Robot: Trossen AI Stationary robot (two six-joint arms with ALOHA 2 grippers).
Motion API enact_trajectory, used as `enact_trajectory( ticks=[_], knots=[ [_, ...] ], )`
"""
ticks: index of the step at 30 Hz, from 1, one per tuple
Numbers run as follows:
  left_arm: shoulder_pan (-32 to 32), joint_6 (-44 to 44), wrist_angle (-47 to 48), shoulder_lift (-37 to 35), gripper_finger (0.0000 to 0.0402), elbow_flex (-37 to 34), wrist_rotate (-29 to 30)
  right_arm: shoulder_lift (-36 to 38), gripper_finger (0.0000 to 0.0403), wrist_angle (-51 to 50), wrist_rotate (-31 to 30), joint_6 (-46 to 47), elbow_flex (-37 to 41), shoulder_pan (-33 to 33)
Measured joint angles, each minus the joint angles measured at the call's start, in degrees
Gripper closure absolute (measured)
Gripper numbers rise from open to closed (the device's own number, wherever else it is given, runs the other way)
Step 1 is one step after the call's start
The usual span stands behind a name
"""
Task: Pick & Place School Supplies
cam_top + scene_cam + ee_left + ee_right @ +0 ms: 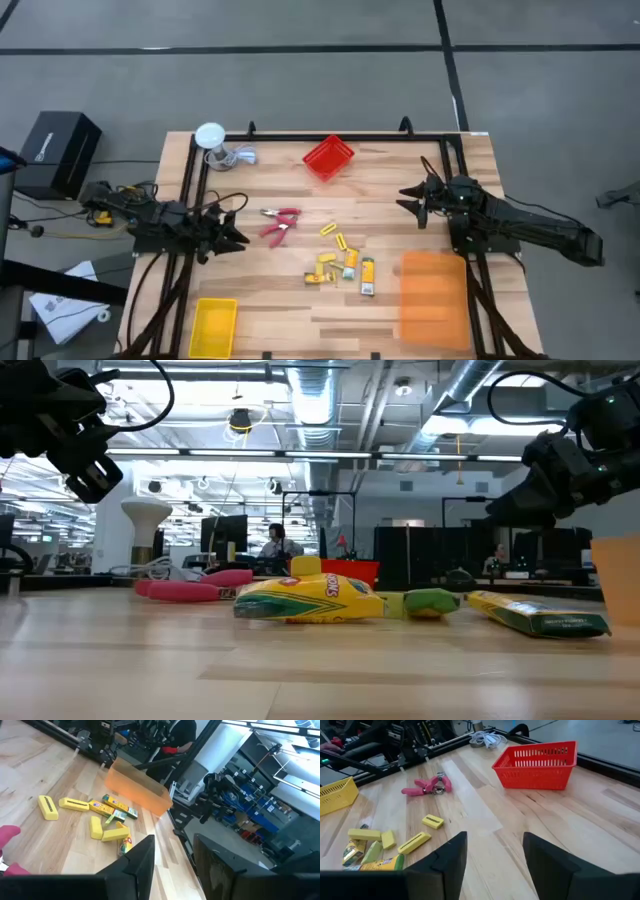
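The left claw (238,236) hangs released and empty over the bench (400,190), just beside the red-handled pliers (280,223); the right claw (408,199) waits, likewise released, near the far edge. The yellow pieces and crayon boxes (345,266) lie loose mid-bench (nothing binned yet, it seems). Judging by this, the approach has yet to begin; next the left claw should descend and straddle the handles
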State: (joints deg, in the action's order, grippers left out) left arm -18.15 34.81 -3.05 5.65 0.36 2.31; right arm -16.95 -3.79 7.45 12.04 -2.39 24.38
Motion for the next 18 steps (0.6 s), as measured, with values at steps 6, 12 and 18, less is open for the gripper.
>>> enact_trajectory(
  ticks=[6, 12, 18],
  knots=[
    [0.0, 0.0, 0.0, 0.0, 0.0271, 0.0, 0.0, 0.0, 0.0222, 0.0, 0.0, 0.0, 0.0, 0.0],
    [0.0, 0.0, 0.0, 0.0, 0.0271, 0.0, 0.0, 0.0, 0.0221, 0.0, 0.0, 0.0, 0.0, 0.0],
    [0.0, 0.0, 0.0, 0.0, 0.0271, 0.0, 0.0, 0.0, 0.0218, 0.0, 0.0, 0.0, 0.0, 0.0]
  ],
)
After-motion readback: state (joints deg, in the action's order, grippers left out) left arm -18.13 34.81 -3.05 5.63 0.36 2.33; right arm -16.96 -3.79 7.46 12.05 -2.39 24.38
